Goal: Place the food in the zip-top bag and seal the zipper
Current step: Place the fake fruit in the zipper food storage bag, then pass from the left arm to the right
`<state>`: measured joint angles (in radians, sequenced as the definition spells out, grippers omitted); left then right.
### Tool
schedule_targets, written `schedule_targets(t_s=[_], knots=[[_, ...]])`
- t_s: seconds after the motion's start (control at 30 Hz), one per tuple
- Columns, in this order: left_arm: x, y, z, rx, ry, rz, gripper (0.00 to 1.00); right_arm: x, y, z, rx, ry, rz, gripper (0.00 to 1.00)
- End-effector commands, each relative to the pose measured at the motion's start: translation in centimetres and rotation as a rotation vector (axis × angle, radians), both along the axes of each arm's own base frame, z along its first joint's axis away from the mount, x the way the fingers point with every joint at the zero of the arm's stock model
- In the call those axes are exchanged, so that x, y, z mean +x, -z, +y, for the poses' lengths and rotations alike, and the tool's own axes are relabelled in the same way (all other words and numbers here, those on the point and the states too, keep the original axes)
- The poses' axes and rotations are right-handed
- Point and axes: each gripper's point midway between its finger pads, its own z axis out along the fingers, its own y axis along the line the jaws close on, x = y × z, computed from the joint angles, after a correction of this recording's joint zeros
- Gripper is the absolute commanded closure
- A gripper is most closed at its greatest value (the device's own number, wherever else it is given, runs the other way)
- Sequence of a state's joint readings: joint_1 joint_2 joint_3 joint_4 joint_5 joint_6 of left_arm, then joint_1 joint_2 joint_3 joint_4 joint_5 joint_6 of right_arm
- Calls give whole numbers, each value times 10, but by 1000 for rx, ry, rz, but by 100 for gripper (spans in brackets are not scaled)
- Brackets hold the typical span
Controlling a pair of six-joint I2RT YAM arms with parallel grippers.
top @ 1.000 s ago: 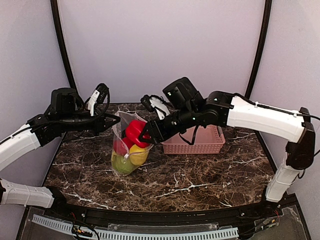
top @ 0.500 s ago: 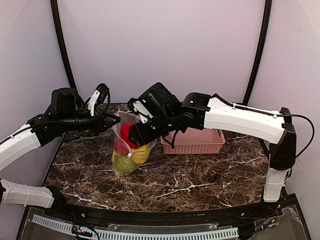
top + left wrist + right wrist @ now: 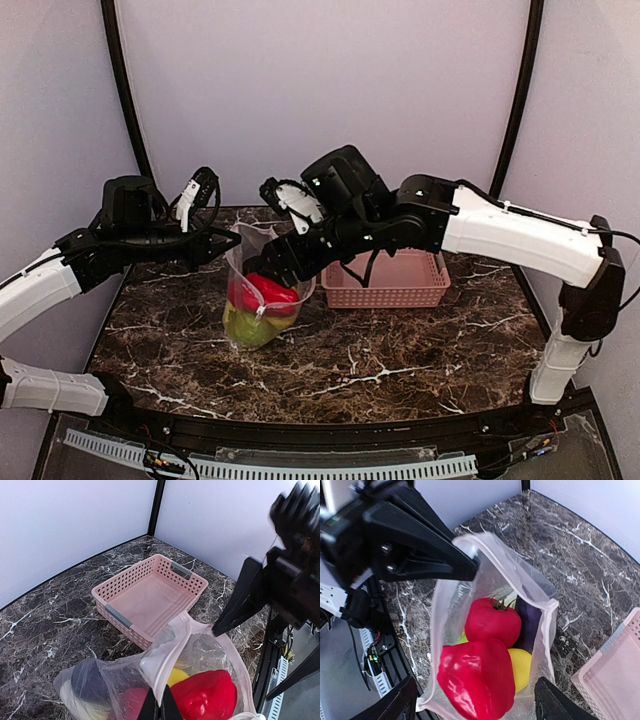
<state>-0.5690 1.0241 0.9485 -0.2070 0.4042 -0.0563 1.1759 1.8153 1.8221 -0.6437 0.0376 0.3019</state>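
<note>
The clear zip-top bag (image 3: 252, 305) stands open on the marble table. My left gripper (image 3: 226, 242) is shut on its rim, pinching the zipper strip (image 3: 172, 655) and holding the mouth up. Inside lie the red bell pepper (image 3: 477, 680) on top, a red tomato (image 3: 492, 620), a yellow piece (image 3: 521, 667), a purple piece (image 3: 529, 617) and green food (image 3: 245, 326) at the bottom. My right gripper (image 3: 268, 270) is open and empty just above the bag's mouth, with its fingers (image 3: 400, 705) either side of the pepper and apart from it.
The pink lattice basket (image 3: 395, 285) sits right of the bag, with nothing in it (image 3: 150, 592). The table's front edge and a cable rail (image 3: 270, 465) run along the bottom.
My right gripper brought the red pepper over the bag, lowered it in and let go. The pepper now lies in the bag. The left gripper has kept still.
</note>
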Motion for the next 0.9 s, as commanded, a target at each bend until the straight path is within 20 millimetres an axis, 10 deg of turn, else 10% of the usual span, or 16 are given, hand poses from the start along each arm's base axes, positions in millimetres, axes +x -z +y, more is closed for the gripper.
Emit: schedule_targets(t_s=[0.0, 0.37, 0.87], knots=[[0, -7, 0, -21, 4, -25, 99, -14, -64, -9, 164, -58, -94, 23], [0, -6, 0, -20, 4, -24, 99, 22, -16, -44, 59, 108, -7, 33], [0, -5, 0, -20, 7, -21, 99, 32, 24, -39, -15, 99, 43, 48]])
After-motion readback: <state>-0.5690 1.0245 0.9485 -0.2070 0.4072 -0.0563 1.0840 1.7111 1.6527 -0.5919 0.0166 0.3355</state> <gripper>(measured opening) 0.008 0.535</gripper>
